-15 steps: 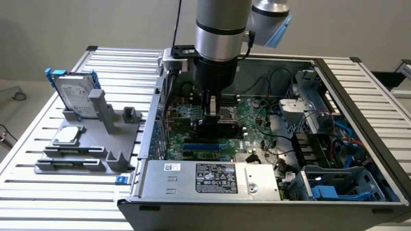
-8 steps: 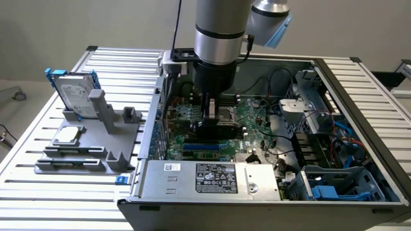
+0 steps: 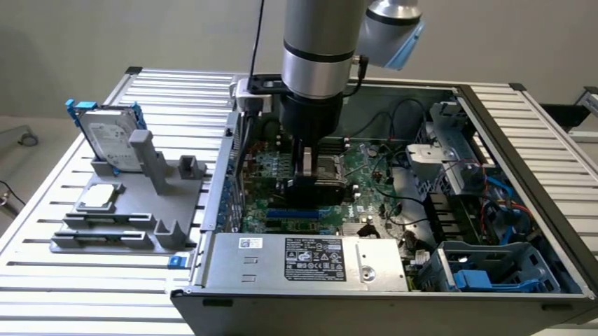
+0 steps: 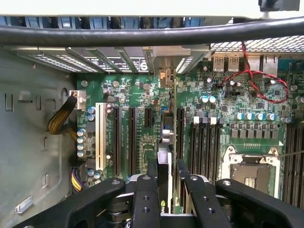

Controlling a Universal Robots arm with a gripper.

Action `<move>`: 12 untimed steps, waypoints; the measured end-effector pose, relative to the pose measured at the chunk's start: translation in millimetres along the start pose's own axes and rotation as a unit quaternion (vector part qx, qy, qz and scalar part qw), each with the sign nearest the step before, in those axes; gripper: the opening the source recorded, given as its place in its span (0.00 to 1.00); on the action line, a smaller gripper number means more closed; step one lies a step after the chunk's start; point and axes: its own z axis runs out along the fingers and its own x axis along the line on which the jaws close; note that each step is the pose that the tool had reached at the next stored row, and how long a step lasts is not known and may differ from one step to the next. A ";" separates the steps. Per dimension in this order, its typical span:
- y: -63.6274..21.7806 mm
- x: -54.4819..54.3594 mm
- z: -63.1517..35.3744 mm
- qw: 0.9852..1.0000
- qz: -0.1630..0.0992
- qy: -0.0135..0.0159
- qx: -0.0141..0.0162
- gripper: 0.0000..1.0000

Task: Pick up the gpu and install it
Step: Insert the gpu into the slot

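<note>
My gripper (image 4: 167, 167) is down inside the open computer case (image 3: 523, 210), over the green motherboard (image 4: 142, 95). The gpu (image 4: 165, 137) stands upright and edge-on between my black fingers (image 4: 145, 199), and the gripper is shut on it. Its far end reaches the metal bracket openings in the case's rear wall. It lies in line with the long black expansion slots (image 4: 117, 142); whether its lower edge is in a slot I cannot tell. In the exterior view the gripper (image 3: 307, 183) holds the dark gpu (image 3: 314, 189) low over the motherboard (image 3: 365, 168), near the middle of the case.
A white slot (image 4: 100, 137) and the CPU socket (image 4: 251, 173) flank the gpu. Red wires (image 4: 256, 78) and a yellow cable (image 4: 59, 116) lie on the board. Outside the case, a grey fixture (image 3: 140, 210) holds a blue-framed hard drive (image 3: 108, 136) and a silver chip (image 3: 100, 197).
</note>
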 end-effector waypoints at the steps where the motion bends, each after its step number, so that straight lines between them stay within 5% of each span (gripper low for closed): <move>1: 0.0 0.3 0.2 1.000 0.000 0.000 0.000 0.27; 7: 0.0 2.3 1.1 1.000 0.000 -0.002 -0.007 0.27; 12: 0.0 2.8 1.2 1.000 0.000 -0.002 -0.007 0.27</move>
